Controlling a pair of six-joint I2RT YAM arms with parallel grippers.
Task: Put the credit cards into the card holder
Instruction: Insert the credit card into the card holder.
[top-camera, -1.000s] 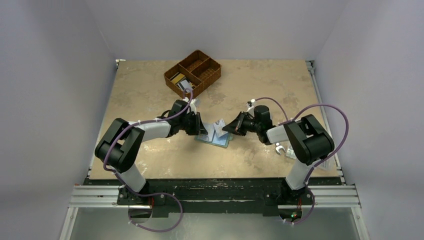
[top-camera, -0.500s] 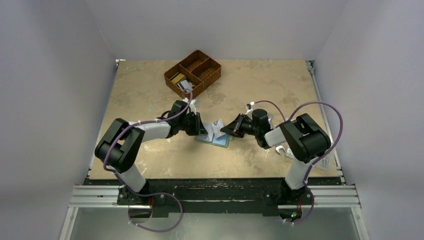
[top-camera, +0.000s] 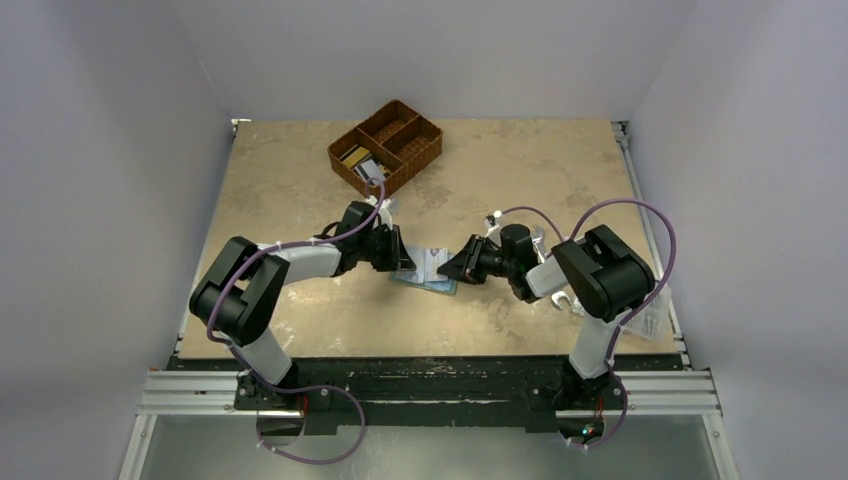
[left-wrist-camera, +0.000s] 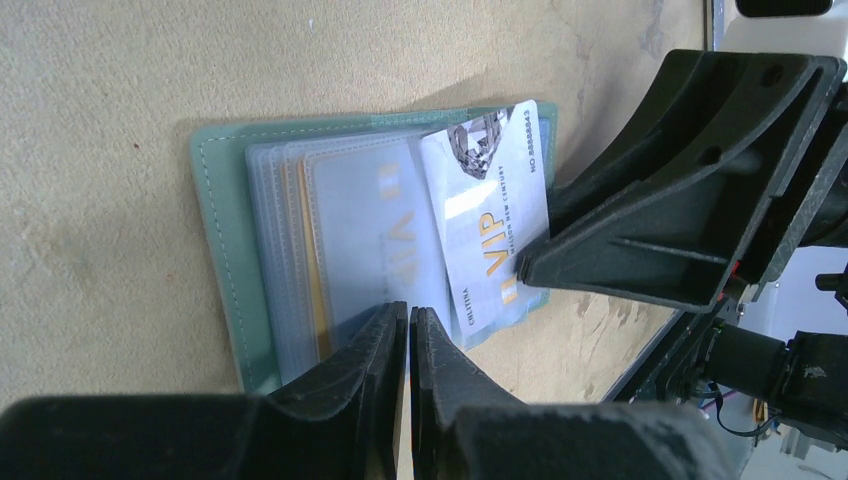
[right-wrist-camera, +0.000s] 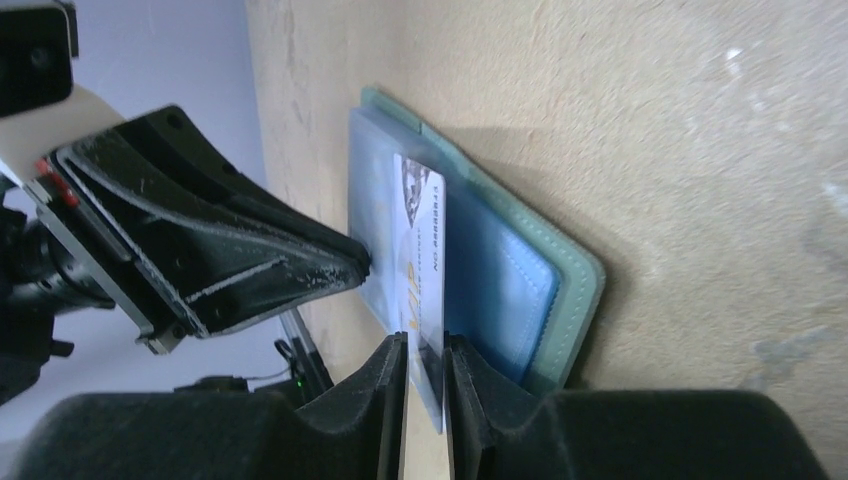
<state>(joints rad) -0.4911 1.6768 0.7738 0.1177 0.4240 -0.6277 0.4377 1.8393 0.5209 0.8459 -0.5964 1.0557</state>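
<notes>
The teal card holder (top-camera: 428, 281) lies open on the table between my grippers, its clear sleeves (left-wrist-camera: 350, 240) facing up. My left gripper (left-wrist-camera: 410, 318) is shut, with its tips resting on the near edge of a sleeve at the holder's left side (top-camera: 398, 258). My right gripper (right-wrist-camera: 427, 342) is slightly open around a white "VIP" credit card (right-wrist-camera: 420, 235). The card is on edge over the holder's blue inner pocket (right-wrist-camera: 500, 275). In the left wrist view the card (left-wrist-camera: 488, 225) lies slanted over the holder's right half. More cards (top-camera: 358, 160) sit in the basket.
The brown three-compartment wicker basket (top-camera: 400, 135) stands at the back centre-left. A silver wrench (top-camera: 562, 298) and a clear plastic box (top-camera: 652, 318) lie by the right arm near the table's right edge.
My right gripper has moved only a little with the white card, staying over the holder. My left gripper has stayed on the holder's left side.
</notes>
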